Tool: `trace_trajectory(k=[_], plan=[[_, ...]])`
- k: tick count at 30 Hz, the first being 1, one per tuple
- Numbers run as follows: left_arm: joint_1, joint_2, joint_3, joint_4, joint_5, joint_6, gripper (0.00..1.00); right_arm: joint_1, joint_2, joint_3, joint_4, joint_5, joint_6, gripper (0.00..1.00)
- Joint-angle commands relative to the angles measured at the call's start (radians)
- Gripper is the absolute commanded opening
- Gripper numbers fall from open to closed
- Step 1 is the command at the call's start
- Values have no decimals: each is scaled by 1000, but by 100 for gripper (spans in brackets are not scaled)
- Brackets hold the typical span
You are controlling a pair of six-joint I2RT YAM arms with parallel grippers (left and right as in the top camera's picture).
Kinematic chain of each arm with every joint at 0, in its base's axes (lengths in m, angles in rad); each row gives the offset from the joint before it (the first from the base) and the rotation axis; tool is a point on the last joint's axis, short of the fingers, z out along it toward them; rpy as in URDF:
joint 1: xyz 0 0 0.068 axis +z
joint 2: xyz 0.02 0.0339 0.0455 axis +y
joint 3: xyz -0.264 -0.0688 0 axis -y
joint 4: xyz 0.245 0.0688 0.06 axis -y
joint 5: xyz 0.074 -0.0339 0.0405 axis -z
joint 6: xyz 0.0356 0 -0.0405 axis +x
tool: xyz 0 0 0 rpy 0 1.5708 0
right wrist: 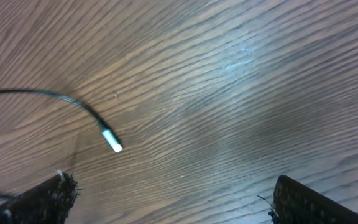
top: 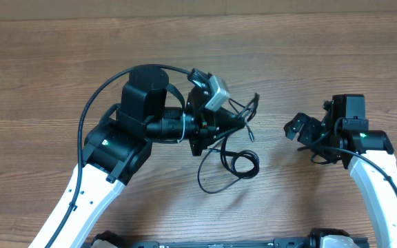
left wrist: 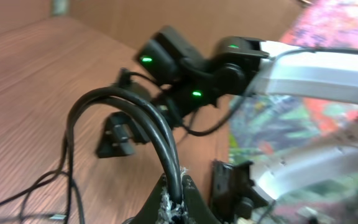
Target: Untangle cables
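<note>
"Looking down from overhead, where did the cables [top: 234, 165] lie?"

"Partly looped on the table [top: 47, 69], partly lifted by the left gripper [top: 241, 117], which was clamped on them. The right gripper [top: 296, 129] sat apart, off to one side."

"And the left wrist view?"

"Black strands rose out of the closed jaws, pinched tight."

"The right wrist view?"

"Its fingers [right wrist: 48, 196] stood wide, holding nothing. One silvery tip [right wrist: 112, 142] of a cable showed ahead of them, touching neither."
</note>
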Motion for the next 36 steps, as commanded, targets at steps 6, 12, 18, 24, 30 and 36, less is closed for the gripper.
trace_trajectory(k=[6,12,18,24,30,36], plan=[[52,-6,12,29,-299,-231,4,-3,1,7,-4,-65,5,100],[146,83,11,-419,-768,-208,100,-3,1,7,-4,-71,5,100],[180,150,11,-542,-724,-202,100,-3,1,7,-5,-126,3,100],[180,150,11,-529,-682,-203,100,21,1,5,-76,-347,-232,100],[180,150,11,-474,-599,-203,100,100,3,-76,55,-347,-259,100],[180,150,11,-475,-595,-203,99,164,29,-270,387,-347,-183,100]])
